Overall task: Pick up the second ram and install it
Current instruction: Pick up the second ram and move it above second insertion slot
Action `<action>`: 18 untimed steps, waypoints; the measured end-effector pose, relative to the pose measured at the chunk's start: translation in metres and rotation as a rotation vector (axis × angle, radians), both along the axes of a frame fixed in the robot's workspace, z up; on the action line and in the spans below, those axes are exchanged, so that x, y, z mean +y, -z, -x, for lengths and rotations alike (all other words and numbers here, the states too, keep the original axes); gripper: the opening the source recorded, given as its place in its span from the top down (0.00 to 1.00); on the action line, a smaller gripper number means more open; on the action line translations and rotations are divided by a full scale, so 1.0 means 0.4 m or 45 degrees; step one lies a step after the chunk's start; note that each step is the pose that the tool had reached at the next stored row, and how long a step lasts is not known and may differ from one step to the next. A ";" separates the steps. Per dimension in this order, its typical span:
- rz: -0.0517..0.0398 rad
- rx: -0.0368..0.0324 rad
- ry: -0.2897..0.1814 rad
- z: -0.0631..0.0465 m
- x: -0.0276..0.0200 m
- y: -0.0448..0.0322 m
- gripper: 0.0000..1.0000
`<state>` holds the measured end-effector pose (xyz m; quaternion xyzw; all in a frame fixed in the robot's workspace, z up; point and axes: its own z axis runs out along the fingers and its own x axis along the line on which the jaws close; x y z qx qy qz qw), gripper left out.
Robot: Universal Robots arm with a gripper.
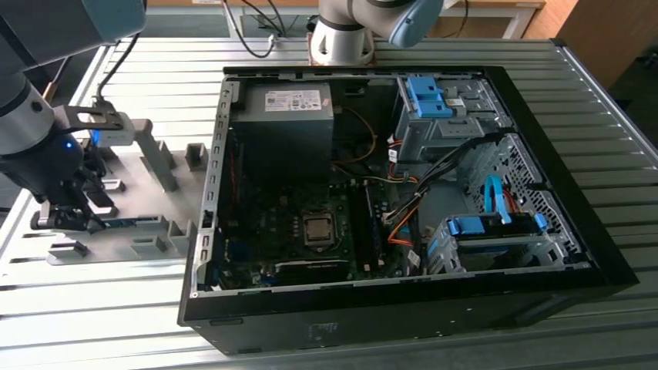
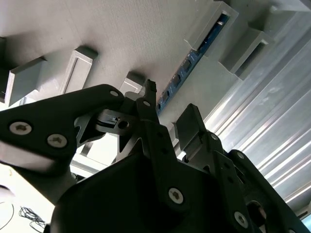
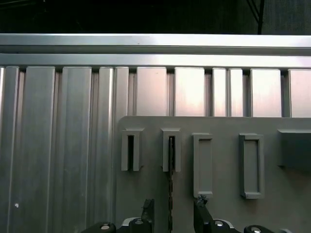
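End effector (image 3: 173,209) with its two fingers spread, one on each flank of the second ram (image 3: 171,167), which in the first wrist view is seen edge-on with daylight on both sides, so nothing is pinched yet. In the second wrist view the blue stick (image 2: 188,60) runs away from the fingertips (image 2: 150,88), its far end seated in a grey holder block (image 2: 210,22). The block stands among its neighbours on the fixture plate (image 3: 221,208), and beyond the plate lies the ribbed desk (image 3: 73,145). In the exterior view the open computer case (image 1: 575,258) sits well apart, toward that view's right, with the black motherboard slots (image 1: 362,223) inside. Likely hazards: an off-centre closure would push the thin board sideways against its holder slots before both pads bear on it. Pads landing on the chips rather than flat board would grip unevenly, and the stick may pivot. A lift not parallel to the slots could bind the far end and flex the board.
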<state>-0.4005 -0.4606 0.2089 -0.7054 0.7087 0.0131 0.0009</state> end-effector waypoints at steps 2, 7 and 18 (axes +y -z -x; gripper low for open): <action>0.000 0.0002 0.000 0.000 0.000 0.000 0.55; 0.000 -0.0003 0.000 0.000 -0.005 0.014 0.55; 0.000 0.0000 0.000 0.000 -0.006 0.035 0.64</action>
